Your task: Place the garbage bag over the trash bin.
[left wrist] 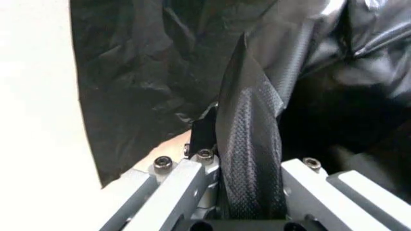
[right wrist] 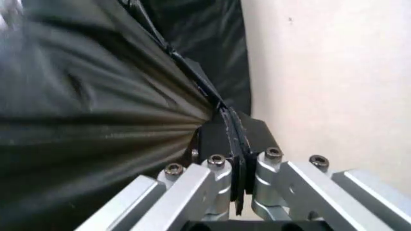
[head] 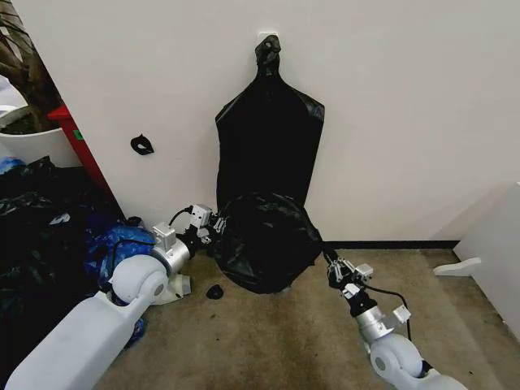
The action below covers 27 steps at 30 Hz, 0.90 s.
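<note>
bag (head: pixel 264 241) betw. both grippers' fingers (right wrist: pixel 222 185)

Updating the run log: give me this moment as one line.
left gripper: shut on garbage bag | right gripper: shut on garbage bag | bag: stretched between them, against wall | bin: hidden

Garbage bag (head: pixel 264 242), frame centre: thin black plastic, crinkled, glossy where I catch light. Flat black bag bundle (head: pixel 270 134) above it on the wall: smoother, duller plastic. Left gripper (left wrist: pixel 247 159): brushed grey metal with dark screw heads; between its fingers I read a finely textured, woven-looking strip. Right gripper (right wrist: pixel 236 144): same bare metal, black matt pads. Floor (head: pixel 284 341), lower frame: rough matt carpet.
</note>
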Tool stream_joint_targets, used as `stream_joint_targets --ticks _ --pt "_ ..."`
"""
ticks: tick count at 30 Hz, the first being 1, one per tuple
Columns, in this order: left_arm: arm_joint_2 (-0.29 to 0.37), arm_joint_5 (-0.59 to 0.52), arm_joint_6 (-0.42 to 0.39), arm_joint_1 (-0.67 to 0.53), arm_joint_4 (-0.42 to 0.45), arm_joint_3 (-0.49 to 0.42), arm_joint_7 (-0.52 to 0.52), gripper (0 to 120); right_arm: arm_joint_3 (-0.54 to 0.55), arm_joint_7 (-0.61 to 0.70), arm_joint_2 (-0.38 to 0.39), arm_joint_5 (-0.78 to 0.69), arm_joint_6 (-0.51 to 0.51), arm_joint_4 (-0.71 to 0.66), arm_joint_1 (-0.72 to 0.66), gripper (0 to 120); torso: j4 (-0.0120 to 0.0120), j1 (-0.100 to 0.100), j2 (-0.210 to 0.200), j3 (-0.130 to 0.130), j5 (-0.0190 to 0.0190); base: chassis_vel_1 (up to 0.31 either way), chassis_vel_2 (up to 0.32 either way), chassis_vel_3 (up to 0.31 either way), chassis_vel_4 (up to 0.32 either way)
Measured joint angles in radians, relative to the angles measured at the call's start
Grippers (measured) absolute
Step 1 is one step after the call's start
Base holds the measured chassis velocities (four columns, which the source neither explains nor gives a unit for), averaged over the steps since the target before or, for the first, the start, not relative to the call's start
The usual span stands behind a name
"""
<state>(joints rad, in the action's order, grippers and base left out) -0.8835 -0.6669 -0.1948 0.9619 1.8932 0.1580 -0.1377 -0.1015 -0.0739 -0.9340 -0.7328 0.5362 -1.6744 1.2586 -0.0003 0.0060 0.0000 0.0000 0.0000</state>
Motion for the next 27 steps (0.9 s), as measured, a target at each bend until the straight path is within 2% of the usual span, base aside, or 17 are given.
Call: stream_joint_targets --ticks 2,3,6,7,8,9,10,11,14,15,18,19,21,22,24,26,27 --pt "-0.003 -0.01 0.0 -0.002 0.0 -0.003 0.0 1 -0.006 0.037 -0.008 0.119 0.01 0.031 -0.005 0 0.0 0.0 0.0 0.0 0.0 0.0 0.0 0.0 0.0" --pt "-0.003 -0.01 0.0 -0.002 0.0 -0.003 0.0 1 -0.006 0.037 -0.008 0.119 0.01 0.031 -0.005 0 0.0 0.0 0.0 0.0 0.0 0.0 0.0 0.0 0.0" --pt "-0.006 -0.016 0.0 -0.005 0.0 -0.007 0.003 1 -0.033 0.133 -0.038 0.412 0.076 0.113 -0.031 0 -0.0003 0.0 0.0 0.0 0.0001 0.0 0.0 0.0 0.0" --pt "-0.007 -0.016 0.0 -0.004 0.0 -0.01 0.004 1 -0.046 0.2 -0.054 0.54 0.099 0.146 -0.048 2 -0.0001 0.0 0.0 0.0 0.0002 0.0 0.0 0.0 0.0" --pt "-0.008 -0.015 0.0 -0.002 0.0 -0.011 0.005 1 -0.052 0.252 -0.061 0.601 0.102 0.157 -0.056 4 0.0 0.0 0.0 0.0 0.0004 0.0 0.0 0.0 0.0" --pt "-0.01 -0.011 -0.001 0.001 0.0 -0.014 0.008 1 -0.057 0.346 -0.068 0.667 0.087 0.162 -0.063 10 0.0004 0.0 0.0 0.0 0.0003 0.0 0.0 0.0 0.0" --pt "-0.012 -0.007 -0.001 0.003 -0.001 -0.017 0.01 1 -0.058 0.41 -0.07 0.68 0.059 0.151 -0.062 13 0.0003 0.0 0.0 0.0 0.0002 0.0 0.0 0.0 0.0" --pt "-0.012 -0.007 -0.001 0.003 -0.001 -0.017 0.01 1 -0.058 0.41 -0.07 0.68 0.059 0.151 -0.062 13 0.0003 0.0 0.0 0.0 0.0002 0.0 0.0 0.0 0.0" --pt "-0.023 0.013 -0.004 0.01 -0.004 -0.027 0.025 1 -0.053 0.556 -0.064 0.594 -0.069 0.057 -0.036 25 -0.0001 0.0 0.0 0.0 0.0002 0.0 0.0 0.0 0.0" --pt "-0.035 0.035 -0.007 0.015 -0.007 -0.035 0.04 1 -0.05 0.609 -0.056 0.472 -0.139 -0.027 -0.015 30 -0.0003 0.0 0.0 0.0 0.0 0.0 0.0 0.0 0.0" --pt "-0.059 0.058 -0.024 0.025 -0.008 -0.051 0.079 1 -0.046 0.656 -0.048 0.267 -0.185 -0.209 0.019 41 0.0 0.0 0.0 0.0 -0.0001 0.0 0.0 0.0 0.0" --pt "-0.059 0.058 -0.024 0.025 -0.008 -0.051 0.079 1 -0.046 0.656 -0.048 0.267 -0.185 -0.209 0.019 41 0.0 0.0 0.0 0.0 -0.0001 0.0 0.0 0.0 0.0" --pt "-0.082 0.074 -0.033 0.035 -0.013 -0.061 0.101 1 -0.036 0.642 -0.043 0.185 -0.177 -0.328 0.047 50 0.0001 0.0 0.0 0.0 -0.0002 0.0 0.0 0.0 0.0" --pt "-0.094 0.08 -0.037 0.038 -0.015 -0.065 0.108 1 -0.03 0.62 -0.041 0.172 -0.166 -0.369 0.06 51 0.0003 0.0 0.0 0.0 -0.0001 0.0 0.0 0.0 0.0" --pt "-0.124 0.092 -0.041 0.045 -0.017 -0.072 0.122 1 0.0 0.563 -0.031 0.181 -0.155 -0.457 0.097 44 0.0 0.0 0.0 0.0 -0.0002 0.0 0.0 0.0 0.0" --pt "-0.152 0.107 -0.042 0.05 -0.016 -0.077 0.13 1 0.043 0.547 -0.024 0.214 -0.201 -0.537 0.13 34 -0.0003 0.0 0.0 0.0 0.0 0.0 0.0 0.0 0.0" --pt "-0.152 0.107 -0.042 0.05 -0.016 -0.077 0.13 1 0.043 0.547 -0.024 0.214 -0.201 -0.537 0.13 34 -0.0003 0.0 0.0 0.0 0.0 0.0 0.0 0.0 0.0"
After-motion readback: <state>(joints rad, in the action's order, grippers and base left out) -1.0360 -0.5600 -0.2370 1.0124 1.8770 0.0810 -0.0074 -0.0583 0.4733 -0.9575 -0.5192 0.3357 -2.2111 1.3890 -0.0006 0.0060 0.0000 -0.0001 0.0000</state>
